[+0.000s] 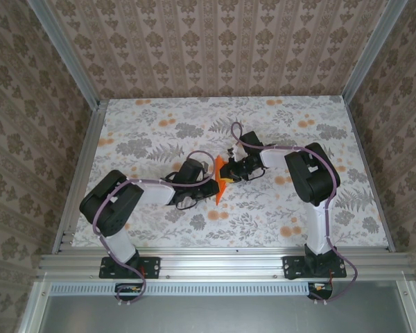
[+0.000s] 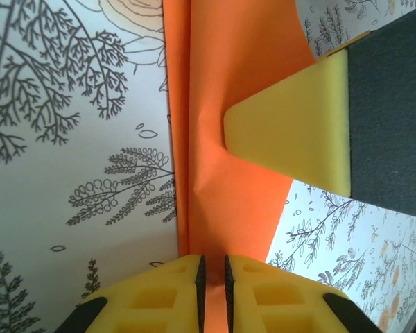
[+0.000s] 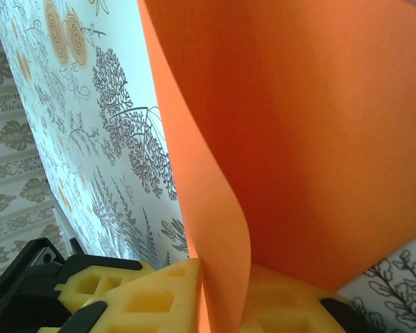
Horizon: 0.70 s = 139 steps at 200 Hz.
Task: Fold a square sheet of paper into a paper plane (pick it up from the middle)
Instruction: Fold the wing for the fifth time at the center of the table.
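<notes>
At the near edge of the table (image 1: 263, 215), the two arm bases sit side by side, and the arms reach inward to meet mid-table. The left gripper (image 2: 213, 267) has its yellow fingers (image 2: 170, 295) pressed almost together, with the folded orange paper (image 2: 225, 62) beneath them showing in the narrow slit between them. The right gripper (image 3: 222, 277) clamps an edge, and the sheet curls up from between its pads (image 3: 152, 291). Farther along, seen from the left wrist, one right finger (image 2: 291, 132) lies against the paper. The paper stands on edge between both grippers.
</notes>
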### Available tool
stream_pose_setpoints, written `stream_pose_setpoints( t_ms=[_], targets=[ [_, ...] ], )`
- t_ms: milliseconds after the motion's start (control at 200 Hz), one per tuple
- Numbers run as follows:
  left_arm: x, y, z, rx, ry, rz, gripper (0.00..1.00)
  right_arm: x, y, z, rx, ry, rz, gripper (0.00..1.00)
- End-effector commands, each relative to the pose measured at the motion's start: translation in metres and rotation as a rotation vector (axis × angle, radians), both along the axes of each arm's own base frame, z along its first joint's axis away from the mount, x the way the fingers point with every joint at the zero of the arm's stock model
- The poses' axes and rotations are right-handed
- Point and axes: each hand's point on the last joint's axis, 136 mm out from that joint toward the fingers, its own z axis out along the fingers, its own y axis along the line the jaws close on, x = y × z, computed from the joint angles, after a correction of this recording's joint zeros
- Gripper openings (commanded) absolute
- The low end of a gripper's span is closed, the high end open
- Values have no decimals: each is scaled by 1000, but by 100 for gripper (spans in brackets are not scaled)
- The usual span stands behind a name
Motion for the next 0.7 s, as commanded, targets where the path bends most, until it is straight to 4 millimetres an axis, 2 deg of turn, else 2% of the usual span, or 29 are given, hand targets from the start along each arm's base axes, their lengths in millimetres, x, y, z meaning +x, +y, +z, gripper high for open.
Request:
stream_pose_setpoints(
  t_ms=[0,425,610,690],
  targets=[
    [0,-6,-3,14,4,-24,16,-25,-37,-65,-226,140,-45,18],
    [-6,0,-14,162,35,-23,12,-25,-41,-67,-252,135,-43,18],
    [-5,7,-9,231,13,-13,12,-25,-42,-67,-260,129,-42,18],
    [-3,4,2,208,-9,-13,13,-24,-42,-67,-264,128,-41,18]
  ],
)
